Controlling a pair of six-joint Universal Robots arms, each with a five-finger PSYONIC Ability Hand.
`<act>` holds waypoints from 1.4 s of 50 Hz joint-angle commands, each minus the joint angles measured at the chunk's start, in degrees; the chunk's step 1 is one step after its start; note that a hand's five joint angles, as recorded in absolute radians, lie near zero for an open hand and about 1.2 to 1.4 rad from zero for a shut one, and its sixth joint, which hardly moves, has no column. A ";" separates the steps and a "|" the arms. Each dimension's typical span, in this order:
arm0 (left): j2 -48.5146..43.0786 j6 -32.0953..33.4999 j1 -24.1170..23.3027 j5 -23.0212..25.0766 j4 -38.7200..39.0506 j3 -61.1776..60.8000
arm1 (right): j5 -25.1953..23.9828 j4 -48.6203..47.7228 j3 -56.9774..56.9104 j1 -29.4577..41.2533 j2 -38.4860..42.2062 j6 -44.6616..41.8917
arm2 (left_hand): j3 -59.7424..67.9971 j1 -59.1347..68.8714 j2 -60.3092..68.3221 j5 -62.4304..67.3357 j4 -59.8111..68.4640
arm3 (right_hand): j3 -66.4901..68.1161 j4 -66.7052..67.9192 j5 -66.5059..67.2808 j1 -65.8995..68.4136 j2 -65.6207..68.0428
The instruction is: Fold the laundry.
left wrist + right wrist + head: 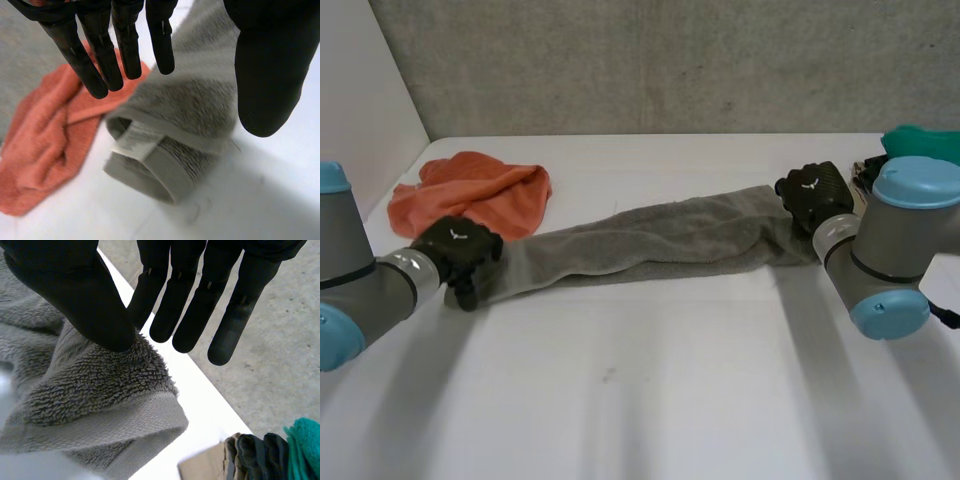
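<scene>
You are looking down at a grey towel (pixel 650 240) lying stretched in a long, rumpled band across the white table (pixel 670 400), with a black hand at each end. The left hand (pixel 460 255) is sitting over the towel's left end. Its wrist view is showing straight fingers (pixel 102 55) and a thumb (pixel 270 65) spread wide and gripping nothing, with the hemmed end and its white label (pixel 132 140) lying below the palm. The right hand (pixel 815 195) is sitting at the towel's right end, likewise spread wide. Its fingers (pixel 195 310) are reaching straight past the cloth, and its thumb (pixel 75 295) is showing right against the pile, though you cannot tell whether it is touching. An orange cloth (pixel 470 195) is lying crumpled just beside the towel's left end. A green cloth (pixel 920 142) is resting near the table's far right corner, beyond the right arm.
</scene>
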 commanded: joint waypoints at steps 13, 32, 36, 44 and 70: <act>-7.88 0.48 0.22 0.64 2.84 4.77 | -0.14 -0.01 1.48 -0.48 -0.22 -0.51 | 15.31 15.01 15.39 16.06 15.80 | 11.99 11.51 13.14 15.14 12.44; -9.11 -0.75 0.14 2.67 1.78 7.76 | -0.06 0.08 1.66 -0.30 0.04 -1.74 | 43.05 42.75 43.13 43.80 43.55 | 11.99 11.51 13.14 15.14 12.44; -10.34 -0.75 -0.48 2.67 1.34 9.87 | 0.03 0.08 1.66 -0.48 -0.13 -1.83 | 52.82 52.52 52.90 53.57 53.31 | 11.99 11.51 13.14 15.14 12.44; -12.45 -1.01 -1.18 2.67 -2.43 14.62 | 0.03 0.86 1.83 -0.74 -1.45 -1.83 | 43.29 43.00 43.37 44.05 43.79 | 11.99 11.51 13.14 15.14 12.44; -14.03 -2.16 -3.11 -1.11 -5.34 16.46 | -0.23 1.75 2.62 -0.56 -1.89 -2.35 | 14.10 13.81 14.18 14.86 14.60 | 11.99 11.51 13.14 15.14 12.44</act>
